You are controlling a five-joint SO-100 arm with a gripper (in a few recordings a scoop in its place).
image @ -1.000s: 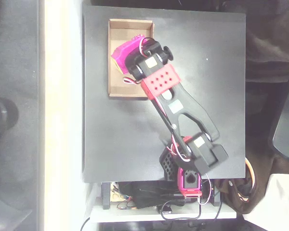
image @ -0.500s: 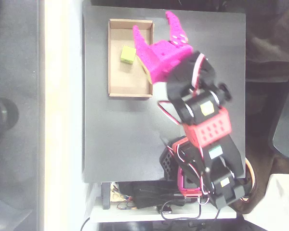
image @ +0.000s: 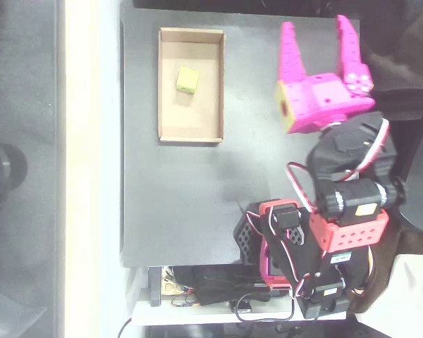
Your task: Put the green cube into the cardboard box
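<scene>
Lime-green against tan: the green cube (image: 187, 79) lies on the floor of the cardboard box (image: 165, 84), toward the end of the tray that sits at the top of the overhead view. It rests apart from all four walls, with bare cardboard around it on every side. Nothing else is in the box.

The cube looks small, solid and plain-faced, so it is probably light and rigid. Its flat, parallel sides would suit a grip across two opposite faces, near mid-height. The smooth faces might slip if squeezed off-centre, though nothing about it looks fragile.

The box is a shallow open tray with low walls and no lid. It sits on a dark worktop (image: 176, 197), well off to the picture-left of the pincer (image: 319, 46). The thin card would likely slide or dent if pushed.

The pincer is bright magenta. Its two fingers are spread wide, pointing toward the top of the picture, and there is nothing between them. It hovers near the worktop's picture-right edge, well apart from both box and cube.

Judging from how things lie, the cube is already where the task wants it.
</scene>
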